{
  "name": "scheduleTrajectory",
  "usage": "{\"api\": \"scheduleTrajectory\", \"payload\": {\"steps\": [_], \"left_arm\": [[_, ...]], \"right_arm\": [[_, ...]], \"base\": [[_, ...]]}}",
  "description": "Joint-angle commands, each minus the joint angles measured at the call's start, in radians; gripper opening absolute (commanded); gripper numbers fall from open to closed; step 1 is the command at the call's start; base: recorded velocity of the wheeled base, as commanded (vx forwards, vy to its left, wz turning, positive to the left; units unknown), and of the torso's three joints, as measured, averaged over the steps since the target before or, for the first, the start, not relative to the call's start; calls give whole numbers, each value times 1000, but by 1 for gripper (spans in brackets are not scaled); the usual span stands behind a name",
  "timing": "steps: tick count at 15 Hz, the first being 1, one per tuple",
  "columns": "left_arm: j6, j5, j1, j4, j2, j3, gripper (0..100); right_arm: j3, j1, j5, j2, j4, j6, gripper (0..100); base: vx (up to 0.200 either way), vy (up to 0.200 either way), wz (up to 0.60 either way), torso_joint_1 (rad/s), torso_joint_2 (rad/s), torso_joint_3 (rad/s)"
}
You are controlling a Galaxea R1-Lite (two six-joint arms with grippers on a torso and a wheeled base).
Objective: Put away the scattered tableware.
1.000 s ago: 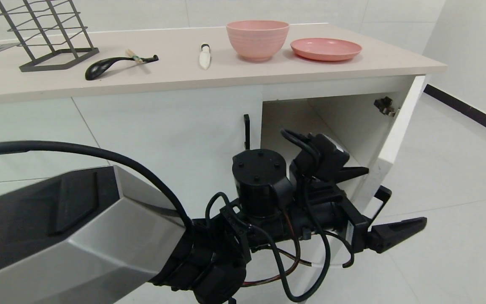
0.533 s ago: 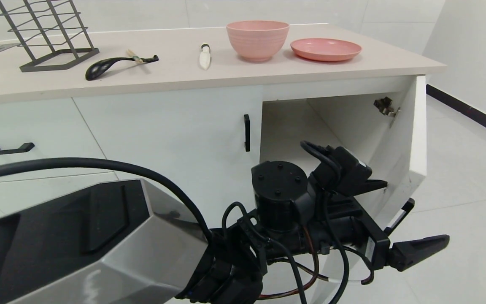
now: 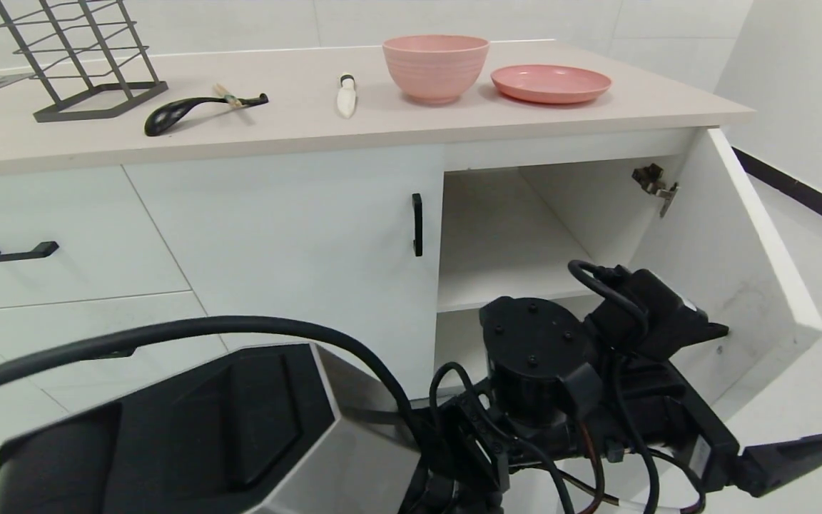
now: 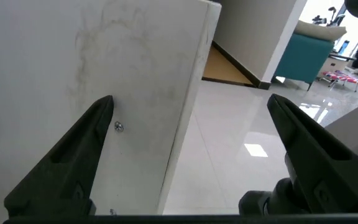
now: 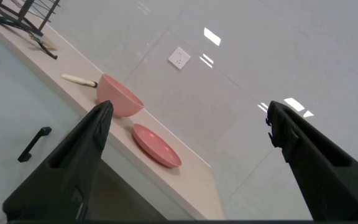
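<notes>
Pink bowl (image 3: 436, 66) beside plate (image 3: 551, 82); door screw (image 4: 119, 127) near left fingers (image 4: 73, 162).

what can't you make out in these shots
Head view: space under the shelf, hidden by the left gripper and wrist.
Head view: top of the rack, cut off by the upper edge.
Head view: working end of the white-handled utensil, too small.
Head, right wrist views: inside bottom of the pink bowl, hidden by its wall.
</notes>
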Motion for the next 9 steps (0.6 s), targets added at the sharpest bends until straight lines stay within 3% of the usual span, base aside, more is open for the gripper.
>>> {"api": "scheduleTrajectory", "payload": {"steps": [1,3,6,7,9], "left_arm": [[-27,1,-42,-31,90,-108,100],[-53,-1,-74,-55,149,-174,100],[-58,12,-147,-95,261,-266,100],[-58,18,-147,-109,266,-280,100],[-88,58,-124,-152,252,-287,100]], "right_arm": [[-12,-9,-11,-12,0,0,100],[-15,-9,-11,-17,1,0,100],[-21,-7,-11,-18,1,0,100],[-32,-7,-11,-24,1,0,100],[-52,-7,-11,-40,1,0,100]], "base": [[0,0,0,0,0,0],[0,0,0,0,0,0],[0,0,0,0,0,0],[0,0,0,0,0,0],[0,0,0,0,0,0]]}}
